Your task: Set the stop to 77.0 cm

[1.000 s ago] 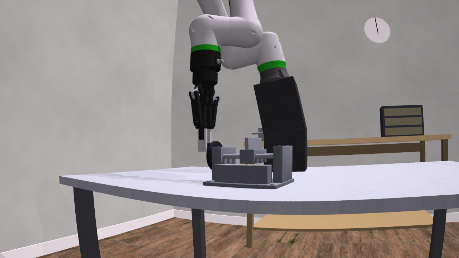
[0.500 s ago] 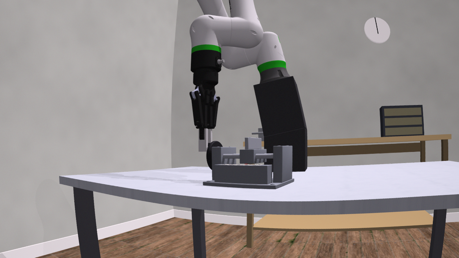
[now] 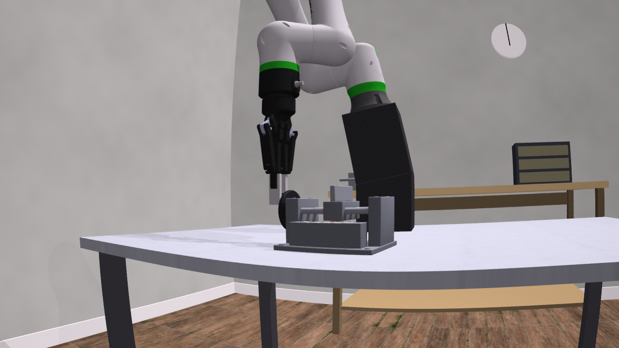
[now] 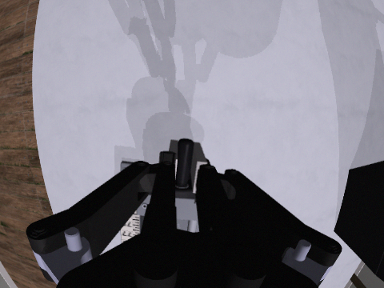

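A grey stop fixture (image 3: 335, 224) stands on the white table, with a base plate, two end blocks, guide rods and a grey stop block (image 3: 340, 203) riding between them. A black handwheel (image 3: 284, 207) sits at its left end. My gripper (image 3: 276, 183) points straight down above the wheel's left side and is shut on the handwheel's crank handle, a dark pin that shows between the fingertips in the wrist view (image 4: 185, 162). A scale strip with small marks runs along the fixture's top; its reading is too small to tell. Most of the fixture is hidden under my fingers in the wrist view.
My arm's black base (image 3: 380, 168) stands right behind the fixture. The table's curved front edge (image 3: 302, 268) runs just in front of it. A wooden bench with a drawer box (image 3: 541, 162) stands far behind at the right.
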`<action>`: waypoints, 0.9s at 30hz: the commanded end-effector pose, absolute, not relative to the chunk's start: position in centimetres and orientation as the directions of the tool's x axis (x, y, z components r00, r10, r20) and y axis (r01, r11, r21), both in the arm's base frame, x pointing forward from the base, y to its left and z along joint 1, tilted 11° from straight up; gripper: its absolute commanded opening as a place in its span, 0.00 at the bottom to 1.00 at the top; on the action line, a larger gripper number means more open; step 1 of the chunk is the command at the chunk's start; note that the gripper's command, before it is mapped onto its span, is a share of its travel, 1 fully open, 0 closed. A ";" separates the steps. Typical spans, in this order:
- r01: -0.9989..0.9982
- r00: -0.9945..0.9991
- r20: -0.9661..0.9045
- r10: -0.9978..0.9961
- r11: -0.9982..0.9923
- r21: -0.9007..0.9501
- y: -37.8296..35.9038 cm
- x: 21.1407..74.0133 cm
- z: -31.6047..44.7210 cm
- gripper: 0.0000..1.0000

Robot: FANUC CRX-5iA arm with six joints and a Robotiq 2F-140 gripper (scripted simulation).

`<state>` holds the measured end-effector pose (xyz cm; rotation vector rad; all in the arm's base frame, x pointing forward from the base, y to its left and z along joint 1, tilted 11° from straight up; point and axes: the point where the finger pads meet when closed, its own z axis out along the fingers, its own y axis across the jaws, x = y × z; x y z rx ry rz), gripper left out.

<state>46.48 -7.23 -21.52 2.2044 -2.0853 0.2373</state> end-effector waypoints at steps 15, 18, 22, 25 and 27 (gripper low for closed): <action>-0.998 0.051 0.180 -0.982 -0.059 -0.036 -7.3 45.8 -21.8 0.04; -0.998 0.051 0.180 -0.982 -0.059 -0.036 -7.3 45.7 -21.8 0.04; -0.998 0.051 0.180 -0.982 -0.059 -0.036 -7.3 45.6 -21.9 0.04; -0.998 0.051 0.180 -0.982 -0.059 -0.036 -7.4 45.5 -22.0 0.04; -0.998 0.051 0.180 -0.982 -0.059 -0.036 -7.4 45.4 -22.0 0.04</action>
